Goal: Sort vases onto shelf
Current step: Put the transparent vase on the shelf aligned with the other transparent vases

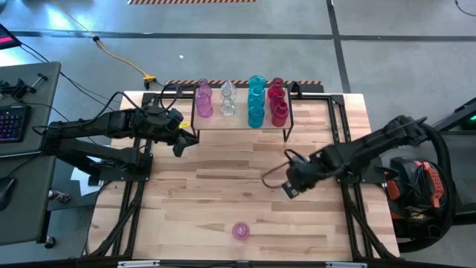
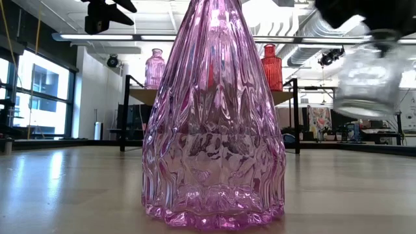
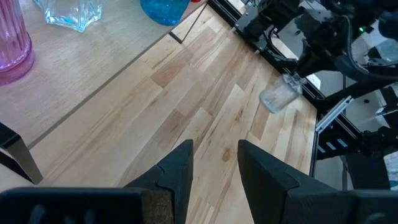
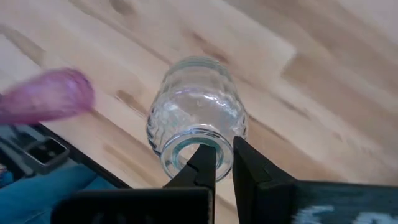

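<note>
R gripper (image 4: pixel 217 163) pinching a clear vase (image 4: pixel 196 112) by the rim, lifted off the table (image 1: pixel 223 201)

Held at ~3 o'clock. Pink vase (image 1: pixel 241 231) alone at 6 o'clock. Shelf (image 1: pixel 239 120) at 12 w/ pink, clear, teal & red ones. L gripper (image 3: pixel 214 158) at ~10 o'clock beside shelf, fingers narrow, empty.

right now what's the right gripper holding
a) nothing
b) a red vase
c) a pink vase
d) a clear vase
d: the right gripper is shut on the rim of a clear vase, lifted off the table; the pink vase stands alone near the table's front edge.
</note>
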Robot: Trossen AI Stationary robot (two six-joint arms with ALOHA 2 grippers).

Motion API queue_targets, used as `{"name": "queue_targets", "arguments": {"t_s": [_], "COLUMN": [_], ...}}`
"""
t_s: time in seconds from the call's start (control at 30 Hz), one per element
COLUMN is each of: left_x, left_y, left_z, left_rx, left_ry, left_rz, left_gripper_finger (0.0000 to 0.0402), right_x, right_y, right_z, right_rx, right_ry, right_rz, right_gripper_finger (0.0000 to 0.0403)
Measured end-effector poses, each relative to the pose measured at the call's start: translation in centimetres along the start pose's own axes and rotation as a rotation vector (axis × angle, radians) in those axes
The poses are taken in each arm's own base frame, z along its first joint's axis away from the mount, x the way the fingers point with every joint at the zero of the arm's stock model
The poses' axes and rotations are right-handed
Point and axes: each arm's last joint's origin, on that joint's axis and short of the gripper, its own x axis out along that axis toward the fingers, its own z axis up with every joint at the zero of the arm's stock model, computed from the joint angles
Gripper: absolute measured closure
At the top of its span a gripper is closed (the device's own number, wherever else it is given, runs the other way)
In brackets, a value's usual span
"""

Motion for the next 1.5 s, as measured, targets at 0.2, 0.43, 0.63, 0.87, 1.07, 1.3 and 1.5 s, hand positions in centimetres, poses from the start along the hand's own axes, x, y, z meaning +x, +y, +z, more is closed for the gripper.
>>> {"name": "queue_targets", "arguments": {"t_s": [0.2, 0.43, 0.63, 0.87, 1.07, 1.3, 1.5], "left_x": [0.0, 0.0, 0.0, 0.0, 0.0, 0.0, 0.0], "left_y": [0.0, 0.0, 0.0, 0.0, 0.0, 0.0, 0.0], "left_z": [0.0, 0.0, 0.0, 0.0, 0.0, 0.0, 0.0], "left_rx": [0.000, 0.000, 0.000, 0.000, 0.000, 0.000, 0.002], "left_ry": [0.000, 0.000, 0.000, 0.000, 0.000, 0.000, 0.000], "left_rz": [0.000, 0.000, 0.000, 0.000, 0.000, 0.000, 0.000], "left_gripper_finger": [0.0284, 0.0284, 0.0284, 0.0284, 0.0284, 0.0284, 0.0284], "right_x": [-0.3, -1.2, -1.7, -2.2, -2.2, -2.2, -2.2], "right_y": [0.6, 2.1, 2.3, 2.7, 2.7, 2.7, 2.7], "right_z": [2.9, 5.5, 7.1, 7.8, 7.8, 7.8, 7.8], "right_rx": [-0.030, -0.111, -0.125, -0.144, -0.145, -0.139, -0.139], "right_ry": [-0.071, -0.193, -0.264, -0.309, -0.311, -0.309, -0.308], "right_rz": [0.125, 0.328, 0.402, 0.460, 0.462, 0.462, 0.460], "right_gripper_finger": [0.0400, 0.0401, 0.0401, 0.0401, 0.0401, 0.0401, 0.0401]}}
